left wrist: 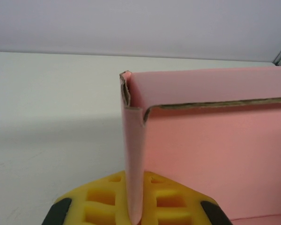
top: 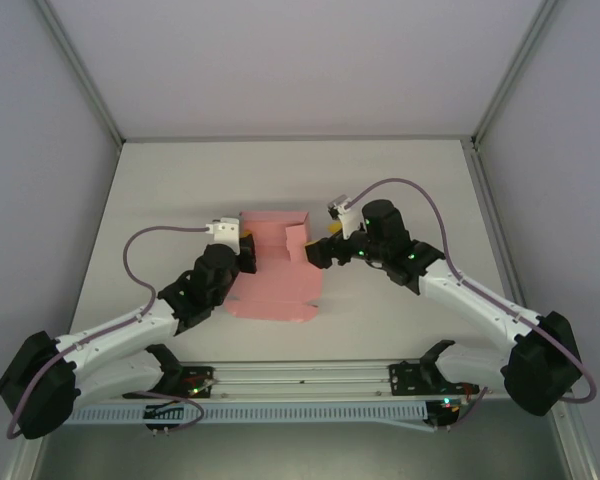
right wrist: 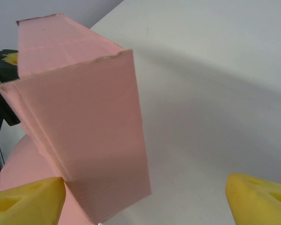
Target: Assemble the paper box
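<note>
At mid-table, the box (top: pixel 278 285) is held part-formed above the table (top: pixel 400 190). Its rear wall (left wrist: pixel 215 154) and left side wall (left wrist: pixel 133 140) are raised, and a front panel lies flat toward the arms.

Left claw (top: pixel 242 243): clamped on the left side wall. The wrist view shows the card running down between the yellow pads. The top corner where this wall meets the rear wall is ragged and slightly crushed.

Right claw (top: pixel 325 250): jaws wide apart. The right-hand flap (right wrist: pixel 84 140) stands upright between them, much nearer one finger than the other. Whether it touches that finger cannot be told.

Assessment: the step in hand appears to be setting the right-hand flap while the left side is held as an anchor.

Recommendations:
- The left claw should hold without pulling, since the corner is already worn and would likely tear under tension.
- The right claw should centre itself on the flap before closing, and grip low, near the crease.
- The flap should be turned about its fold line rather than pushed sideways, as thin card probably buckles and the base could swing.
</note>
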Controlling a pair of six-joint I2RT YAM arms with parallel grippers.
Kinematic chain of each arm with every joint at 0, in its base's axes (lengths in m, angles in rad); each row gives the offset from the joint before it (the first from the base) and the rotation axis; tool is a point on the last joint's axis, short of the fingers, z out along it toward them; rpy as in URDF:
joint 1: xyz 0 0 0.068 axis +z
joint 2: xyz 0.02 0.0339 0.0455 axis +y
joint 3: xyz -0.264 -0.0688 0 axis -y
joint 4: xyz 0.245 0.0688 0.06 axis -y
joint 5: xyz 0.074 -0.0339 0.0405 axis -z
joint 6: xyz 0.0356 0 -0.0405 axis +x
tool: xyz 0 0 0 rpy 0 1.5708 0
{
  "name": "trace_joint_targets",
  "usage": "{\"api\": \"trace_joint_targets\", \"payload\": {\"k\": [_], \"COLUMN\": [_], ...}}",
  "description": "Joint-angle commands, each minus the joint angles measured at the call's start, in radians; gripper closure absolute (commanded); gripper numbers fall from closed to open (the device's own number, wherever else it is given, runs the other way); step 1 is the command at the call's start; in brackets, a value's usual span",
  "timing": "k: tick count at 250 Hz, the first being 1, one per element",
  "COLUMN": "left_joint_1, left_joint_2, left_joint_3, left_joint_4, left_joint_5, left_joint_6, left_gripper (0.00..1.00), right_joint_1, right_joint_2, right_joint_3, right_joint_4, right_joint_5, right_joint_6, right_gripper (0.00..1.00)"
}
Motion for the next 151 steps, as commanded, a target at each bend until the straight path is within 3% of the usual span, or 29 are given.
{"api": "trace_joint_targets", "payload": {"k": [1,110,127,151], "left_joint_1": [-0.004,-0.003,-0.003,-0.003], "left_joint_2": [0.002,0.026,0.035,0.047], "left_joint_3": [0.017,0.033,0.039,0.052], "left_joint_4": [0.012,0.010,0.009,0.006], "left_joint_5": [0.016,0.014,0.014,0.013], "left_joint_6": [0.000,-0.010,-0.015,-0.019], "left_gripper": [1.00,1.00,1.00,1.00], "right_joint_1": [0.016,0.082,0.099,0.111], "right_joint_2": [-0.009,0.081,0.093,0.109], "right_joint_3": [0.048,0.117,0.122,0.122], "right_joint_4": [0.047,-0.004,0.003,0.021], "right_joint_5": [-0.008,0.168,0.225,0.270], "right_joint_6": [0.012,0.044,0.056,0.076], "right_gripper": [0.12,0.28,0.39,0.44]}}
